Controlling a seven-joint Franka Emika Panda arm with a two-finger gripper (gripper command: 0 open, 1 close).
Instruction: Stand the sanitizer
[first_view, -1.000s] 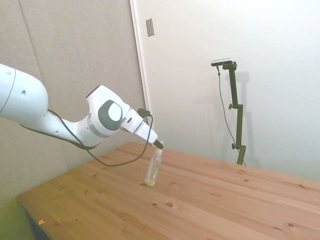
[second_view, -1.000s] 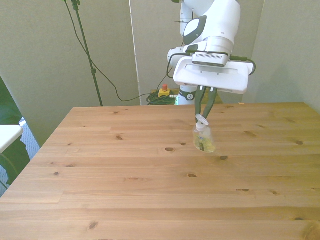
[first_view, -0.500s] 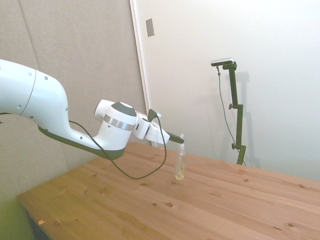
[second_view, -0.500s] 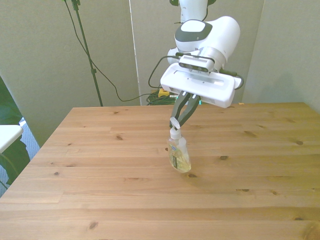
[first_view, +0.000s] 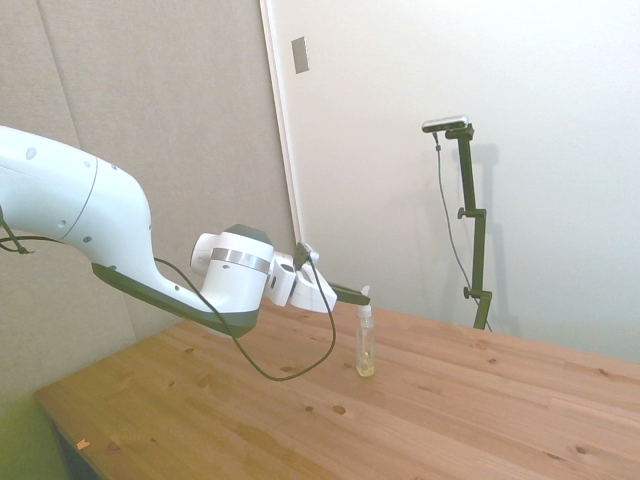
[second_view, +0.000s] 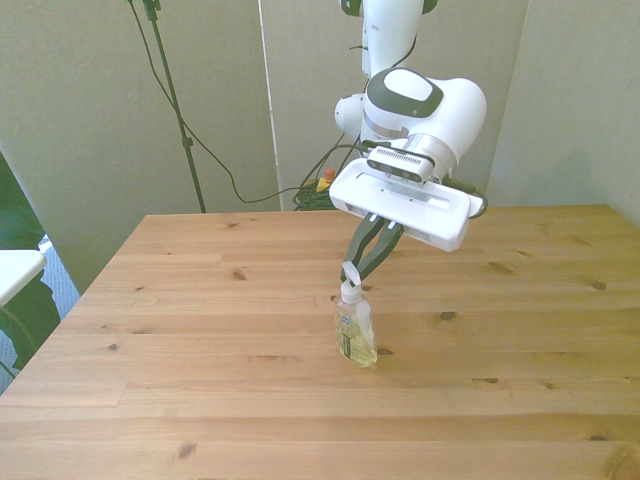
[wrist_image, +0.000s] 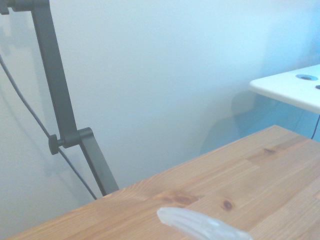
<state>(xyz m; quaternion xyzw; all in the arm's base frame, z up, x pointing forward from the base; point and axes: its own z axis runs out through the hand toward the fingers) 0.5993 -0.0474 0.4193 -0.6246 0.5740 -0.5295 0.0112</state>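
From the side, my arm (first_view: 120, 250) comes in at nine o'clock and runs almost level over the table (first_view: 450, 400), ending in my gripper (first_view: 362, 294) at the pump top of the sanitizer (first_view: 366, 345). The bottle stands upright with its base on the wood, yellowish liquid pooled low in it. In this view my fingers are one thin dark line, so their spread is hidden.

The front view fills that in: my gripper (second_view: 352, 270) reaches down from twelve o'clock, and the two dark fingers (second_view: 364, 250) converge to a narrow pinch closed on the clear nozzle. Here the sanitizer (second_view: 356, 330) shows its white label, and it stands near the table's middle with bare table (second_view: 180, 380) all around it. The lean that the side view cannot show looks slight, if any.

My wrist camera sees only a blurred clear piece, likely the nozzle (wrist_image: 200, 225), at six o'clock, with the table (wrist_image: 280, 170) behind it and a white surface (wrist_image: 290, 87) at three o'clock.
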